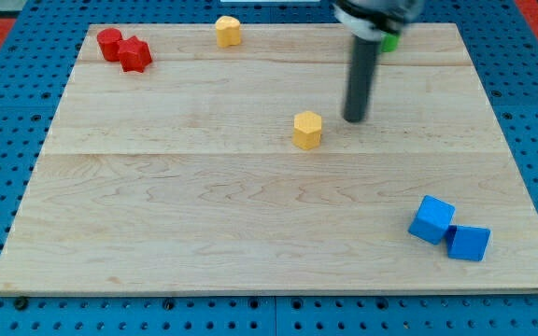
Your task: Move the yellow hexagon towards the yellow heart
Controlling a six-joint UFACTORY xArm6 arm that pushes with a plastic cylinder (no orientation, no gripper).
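my tip [354,119] | just right of yellow hexagon [308,129] | yellow heart [228,31] top

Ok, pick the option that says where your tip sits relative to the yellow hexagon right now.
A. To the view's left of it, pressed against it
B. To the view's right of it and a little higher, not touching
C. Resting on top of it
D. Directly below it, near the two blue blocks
B: my tip stands to the view's right of the yellow hexagon and slightly nearer the view's top, with bare wood showing between them.
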